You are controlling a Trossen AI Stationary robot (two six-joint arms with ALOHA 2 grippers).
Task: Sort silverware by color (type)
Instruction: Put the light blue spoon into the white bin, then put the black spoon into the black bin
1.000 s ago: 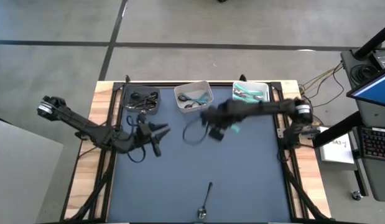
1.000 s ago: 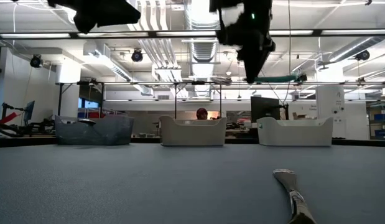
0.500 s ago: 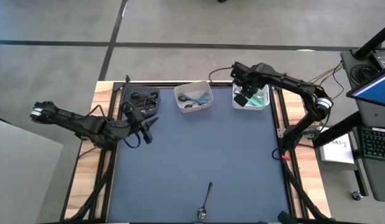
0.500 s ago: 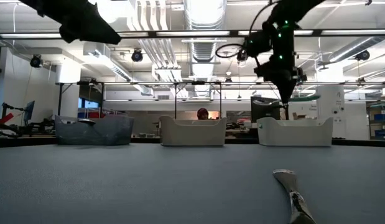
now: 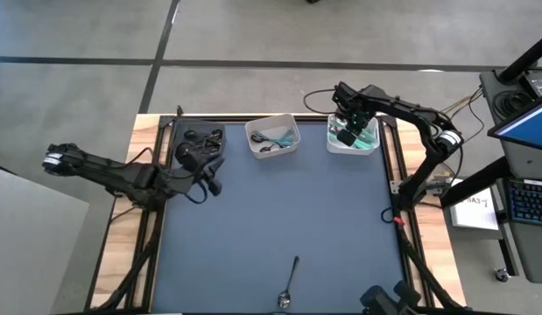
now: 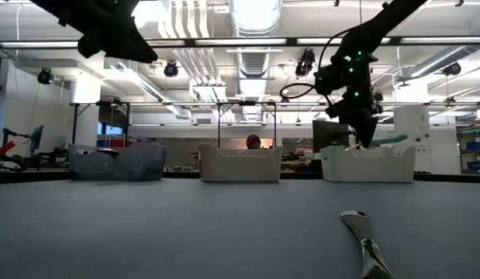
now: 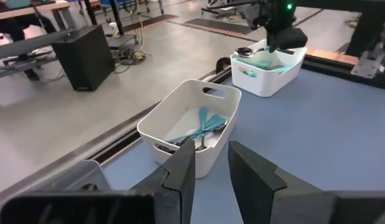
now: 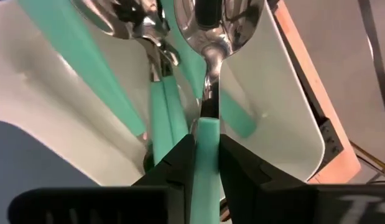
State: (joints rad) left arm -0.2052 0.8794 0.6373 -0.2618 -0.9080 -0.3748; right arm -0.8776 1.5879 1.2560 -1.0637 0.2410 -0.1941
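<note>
Right fingers (image 8: 203, 163) pinching a teal-handled spoon (image 8: 206, 93) over teal spoons crowding the right white bin (image 5: 353, 144); left fingers (image 7: 211, 171) spread.

overhead, table-level, two wrist views

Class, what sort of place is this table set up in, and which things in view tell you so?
Probably a robotics lab or workshop: exposed ceiling ducts and strip lights overhead, workbenches behind the table, and a keyboard beside the rig.
</note>
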